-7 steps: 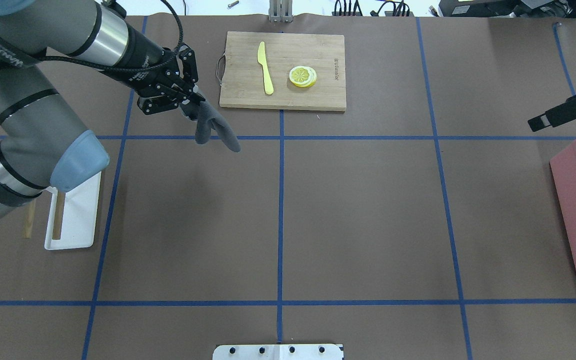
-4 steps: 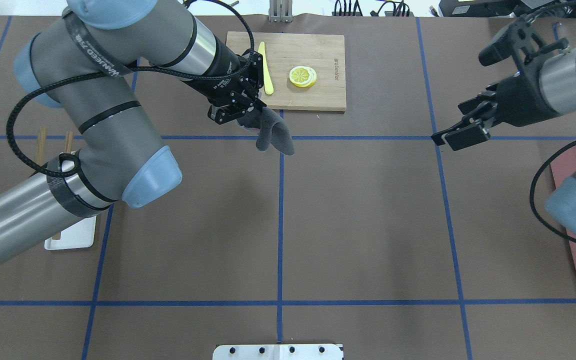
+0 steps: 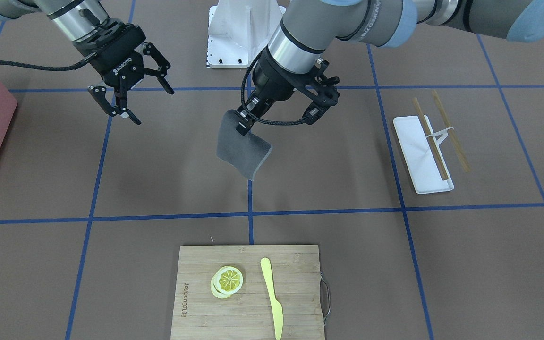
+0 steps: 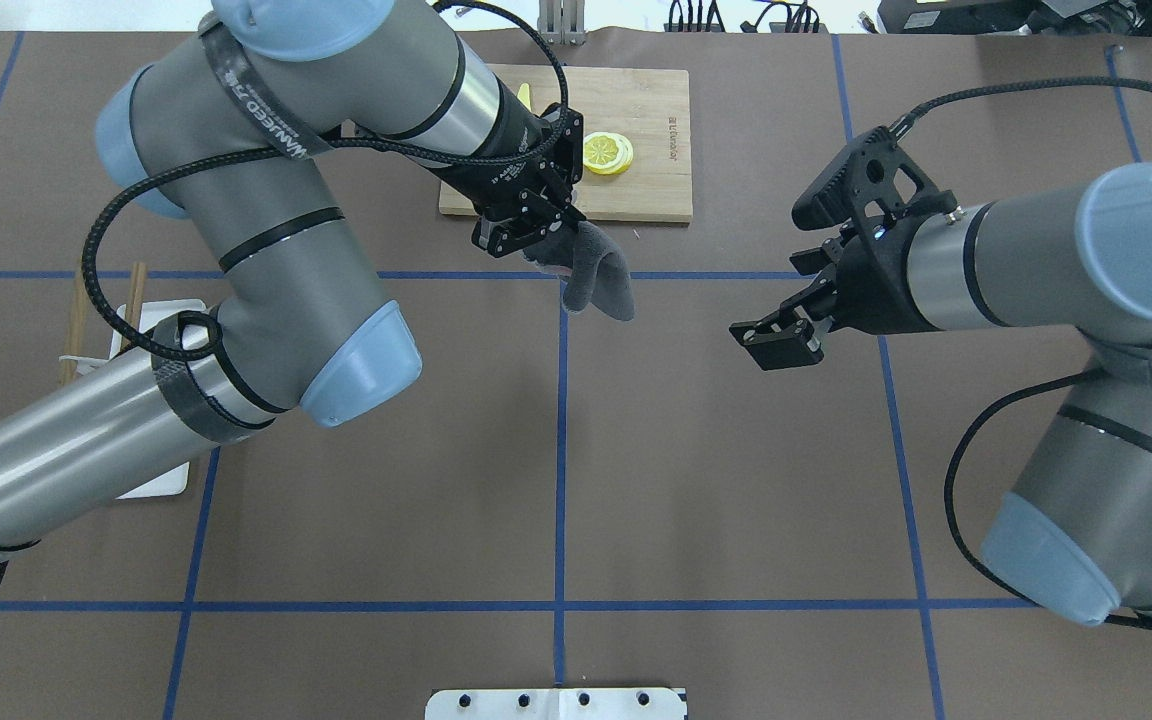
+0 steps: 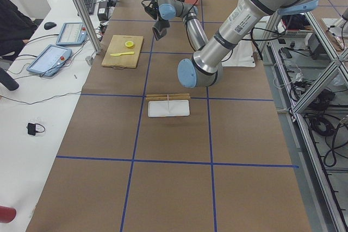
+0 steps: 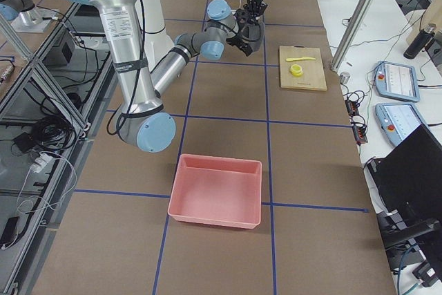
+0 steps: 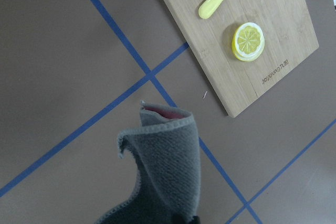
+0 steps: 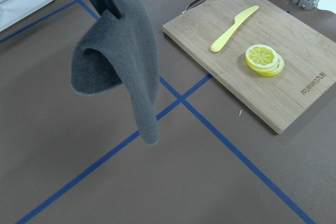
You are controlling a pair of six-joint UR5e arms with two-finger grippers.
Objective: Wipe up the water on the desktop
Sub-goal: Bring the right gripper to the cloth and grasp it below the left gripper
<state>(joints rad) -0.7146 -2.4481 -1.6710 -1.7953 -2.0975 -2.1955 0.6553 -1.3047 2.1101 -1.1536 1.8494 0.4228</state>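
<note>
Left gripper: clenched on the gray cloth, pinching 1 corner so the rest hangs down loose and ready to drop flat.
Cloth: up in the air, not touching the desktop, over the middle of the table a bit toward the far edge.
Right gripper: wide open and holding nothing, up in the air near the cloth on the table's right half, maybe waiting to help.
Desktop: right under the cloth, brown with blue tape lines, flat from edge to edge.
Water: no wet spot to see in any view, so hard to tell where to wipe.
Cutting board: by the middle of the far edge, just past the cloth, with lemon slices on it.
White tray: near the left edge, away from the cloth.
Next step, a guess: passing the cloth to the right gripper.
</note>
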